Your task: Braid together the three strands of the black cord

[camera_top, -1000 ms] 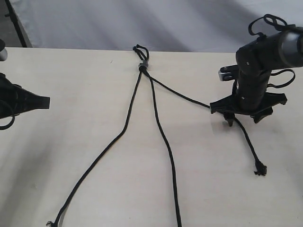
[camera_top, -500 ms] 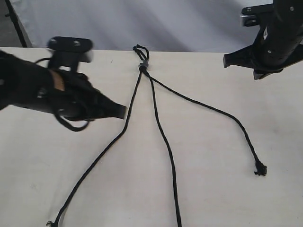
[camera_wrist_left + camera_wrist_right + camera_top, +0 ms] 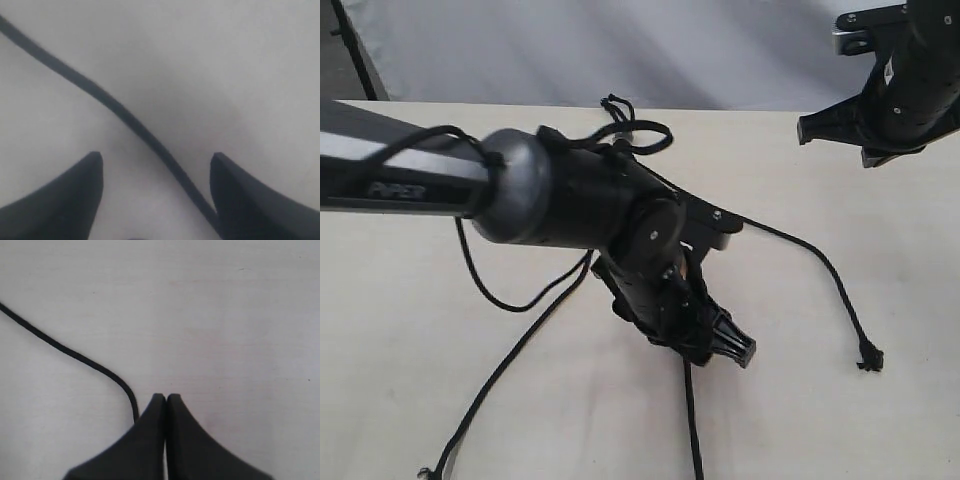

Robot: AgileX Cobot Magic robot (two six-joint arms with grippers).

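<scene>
**Progress:** no braiding is evident. The black cord (image 3: 616, 104) lies on the table (image 3: 380, 380). Its knot and loop sit at the far centre, partly hidden by the left arm.

**Strands:** the three strands (image 3: 470, 410) fan toward the near edge and are uncrossed wherever visible.
- The left strand (image 3: 510, 355) runs to the near left.
- The middle strand (image 3: 694, 430) lies at near centre.
- The right strand (image 3: 840, 300) curves to its knotted tip (image 3: 869, 358) at the right.

**Grippers:** the left gripper (image 3: 735, 350) has its fingers spread and straddles the middle strand, apparently not yet pinching it. The right gripper (image 3: 850, 125) hangs at the far right, fingers pressed together with nothing visible between them.

**Outstanding:** every crossing is yet to be made.
</scene>
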